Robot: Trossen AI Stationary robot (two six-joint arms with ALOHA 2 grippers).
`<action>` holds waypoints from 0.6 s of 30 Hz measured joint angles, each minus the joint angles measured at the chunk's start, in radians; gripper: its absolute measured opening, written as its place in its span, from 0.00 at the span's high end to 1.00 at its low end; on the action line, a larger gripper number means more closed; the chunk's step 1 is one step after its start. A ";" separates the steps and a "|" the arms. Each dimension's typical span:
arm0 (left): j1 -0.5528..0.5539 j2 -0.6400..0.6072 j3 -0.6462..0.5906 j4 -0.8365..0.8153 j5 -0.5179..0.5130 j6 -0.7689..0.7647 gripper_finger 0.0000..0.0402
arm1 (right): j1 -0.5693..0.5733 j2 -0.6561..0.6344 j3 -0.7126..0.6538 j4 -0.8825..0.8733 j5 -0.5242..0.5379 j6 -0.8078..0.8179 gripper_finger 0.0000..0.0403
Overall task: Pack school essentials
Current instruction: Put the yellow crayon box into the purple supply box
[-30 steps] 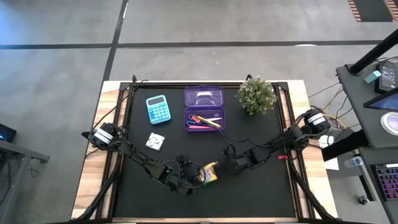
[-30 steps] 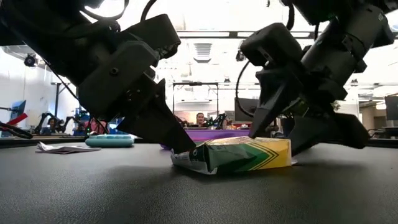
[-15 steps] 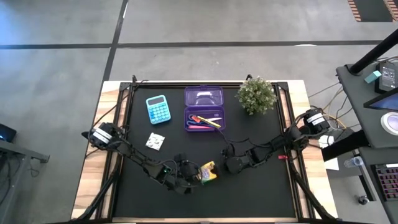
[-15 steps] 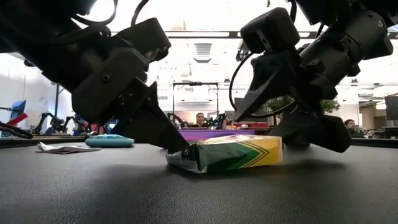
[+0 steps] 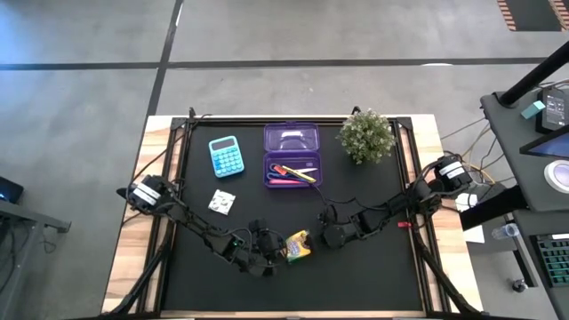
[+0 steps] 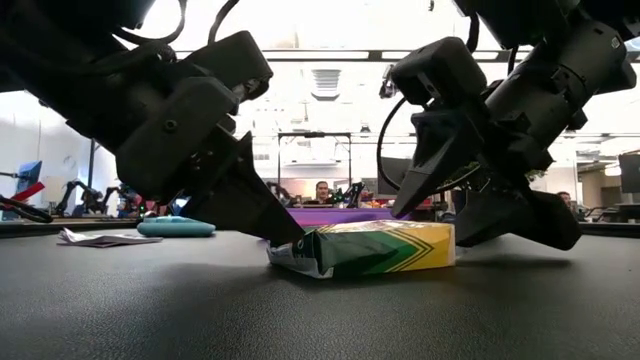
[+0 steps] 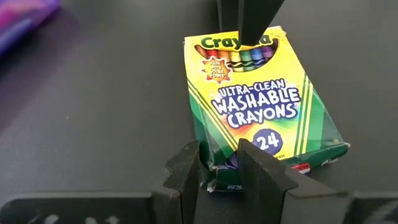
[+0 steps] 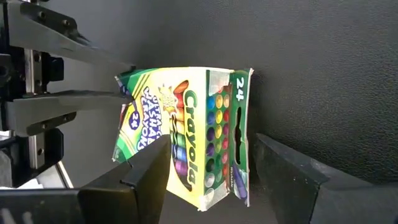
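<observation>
Inside the purple case (image 5: pixel 292 167) lie pens (image 5: pixel 296 172); left tool (image 7: pixel 217 171) pinches crayon box (image 7: pixel 261 106), right tool (image 8: pixel 211 162) wide

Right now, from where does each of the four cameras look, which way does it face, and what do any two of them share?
High view: above the table, facing straight down; shows both arms, the crayon box and the purple case.
Low view: at table-top height, facing level into the room; both hands flank the box.
Left wrist view: on the left arm, facing the box; left hand pinches its bottom end.
Right wrist view: on the right arm; right hand open around the box's opened end.
All four share the crayon box.
</observation>
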 joint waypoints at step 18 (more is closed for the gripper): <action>-0.030 -0.101 0.013 -0.023 0.056 0.061 0.78 | 0.000 -0.001 0.000 -0.016 -0.001 -0.027 0.46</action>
